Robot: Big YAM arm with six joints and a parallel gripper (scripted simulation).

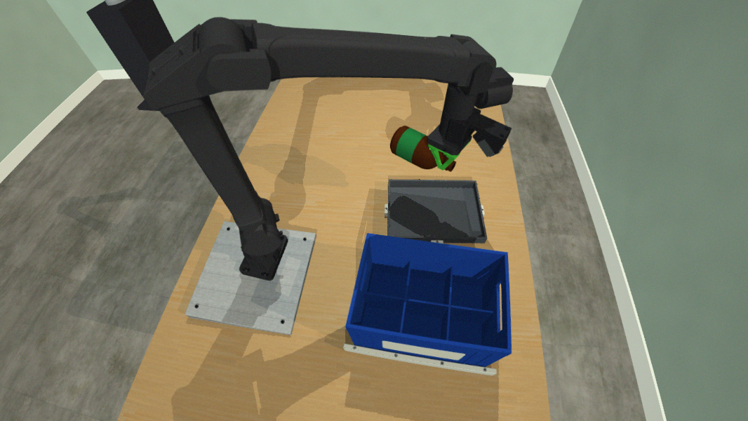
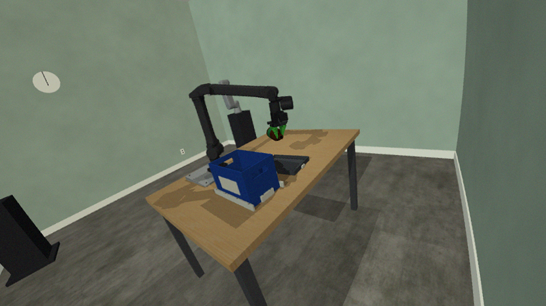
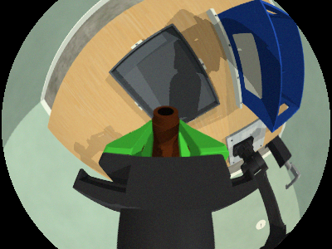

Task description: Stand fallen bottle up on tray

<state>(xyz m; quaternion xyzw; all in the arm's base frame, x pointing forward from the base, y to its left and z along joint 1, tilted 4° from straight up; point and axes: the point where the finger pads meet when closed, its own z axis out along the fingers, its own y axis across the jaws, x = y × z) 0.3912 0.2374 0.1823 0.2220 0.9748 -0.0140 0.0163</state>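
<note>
My gripper (image 1: 443, 156) with green fingers is shut on the neck of a brown bottle (image 1: 416, 147) with a green label. It holds the bottle in the air above the far side of the table, lying roughly level, base pointing left. The dark grey tray (image 1: 433, 210) sits on the table below and a little nearer, with only the bottle's shadow on it. In the wrist view the bottle's neck (image 3: 165, 130) sticks out between the green fingers, with the tray (image 3: 165, 76) beyond. The held bottle also shows in the exterior view (image 2: 276, 134).
A blue crate (image 1: 430, 299) with several compartments stands right in front of the tray, on a pale base strip. The arm's grey base plate (image 1: 253, 276) lies at the left of the table. The table's right edge runs close to tray and crate.
</note>
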